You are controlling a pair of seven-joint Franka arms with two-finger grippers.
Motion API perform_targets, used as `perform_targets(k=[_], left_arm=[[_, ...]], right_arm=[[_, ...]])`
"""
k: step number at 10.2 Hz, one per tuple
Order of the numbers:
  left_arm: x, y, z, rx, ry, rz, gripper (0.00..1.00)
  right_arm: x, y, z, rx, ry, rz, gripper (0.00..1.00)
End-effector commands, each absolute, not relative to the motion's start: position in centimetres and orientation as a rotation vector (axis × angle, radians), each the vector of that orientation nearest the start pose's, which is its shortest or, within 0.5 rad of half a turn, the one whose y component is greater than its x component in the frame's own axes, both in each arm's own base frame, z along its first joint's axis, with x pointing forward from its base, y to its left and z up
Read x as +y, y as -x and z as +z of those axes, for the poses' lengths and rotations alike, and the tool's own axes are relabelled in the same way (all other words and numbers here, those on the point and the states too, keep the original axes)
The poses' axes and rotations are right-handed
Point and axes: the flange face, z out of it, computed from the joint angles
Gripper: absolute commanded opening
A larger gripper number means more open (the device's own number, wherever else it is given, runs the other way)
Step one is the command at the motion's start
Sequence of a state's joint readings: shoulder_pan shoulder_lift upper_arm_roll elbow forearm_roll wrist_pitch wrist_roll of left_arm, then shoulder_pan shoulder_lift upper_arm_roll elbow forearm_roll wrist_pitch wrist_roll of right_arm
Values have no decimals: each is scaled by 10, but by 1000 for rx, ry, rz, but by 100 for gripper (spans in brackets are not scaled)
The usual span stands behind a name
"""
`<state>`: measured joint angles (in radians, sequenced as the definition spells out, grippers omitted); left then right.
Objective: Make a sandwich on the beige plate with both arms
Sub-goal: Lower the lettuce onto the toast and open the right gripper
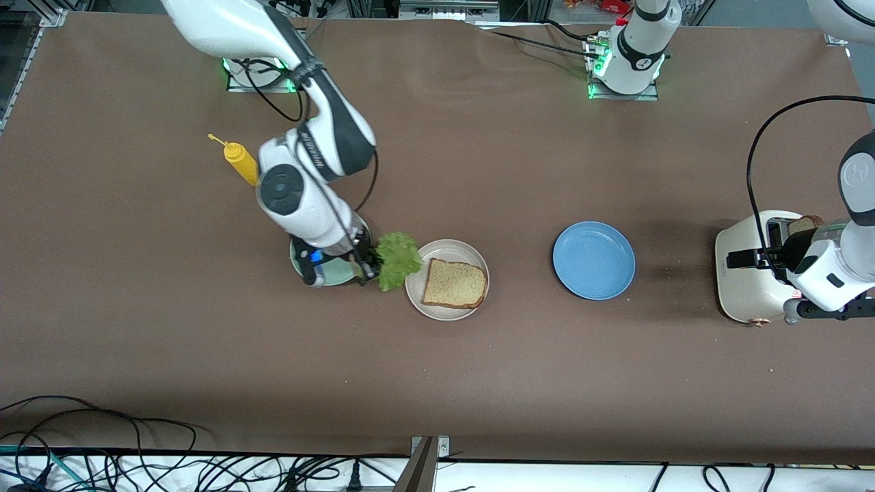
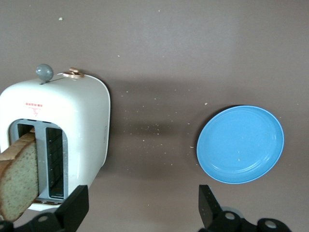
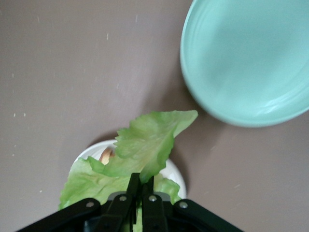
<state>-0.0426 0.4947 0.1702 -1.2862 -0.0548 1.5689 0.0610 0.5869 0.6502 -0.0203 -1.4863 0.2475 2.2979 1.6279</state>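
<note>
The right claw (image 1: 362,268), clamped on the lettuce leaf (image 1: 397,260), hangs over the mint green plate (image 1: 333,274), at nine o'clock of the beige plate (image 1: 418,294) carrying one bread slice (image 1: 454,284). At three o'clock, over the toaster (image 1: 745,273), the left claw (image 2: 140,210) is spread apart.

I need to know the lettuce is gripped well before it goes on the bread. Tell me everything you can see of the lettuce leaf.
The lettuce leaf is one ruffled, bright green leaf with paler folds, thin and limp-looking. The right gripper is shut on its lower part, its two black fingers pinching it, so the leaf fans out past them. It hangs in the air over the gap between the mint green plate and the rim of the beige plate. It is not touching the bread slice on that plate.
</note>
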Motion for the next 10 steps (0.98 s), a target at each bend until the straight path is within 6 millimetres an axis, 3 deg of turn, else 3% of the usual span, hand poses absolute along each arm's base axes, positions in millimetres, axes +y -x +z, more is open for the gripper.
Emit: perform_targets(k=[1, 3, 6, 10], left_arm=[[62, -671, 460, -86, 3097, 323, 100], [63, -671, 459, -92, 3094, 322, 100], [80, -671, 468, -131, 3085, 295, 100], [82, -670, 468, -135, 3083, 297, 100]], right_arm=[[434, -628, 285, 1772, 2234, 120, 0], [460, -634, 270, 1815, 2120, 101, 0], [477, -636, 256, 1838, 1958, 64, 0], [492, -618, 228, 1842, 2010, 100, 0]])
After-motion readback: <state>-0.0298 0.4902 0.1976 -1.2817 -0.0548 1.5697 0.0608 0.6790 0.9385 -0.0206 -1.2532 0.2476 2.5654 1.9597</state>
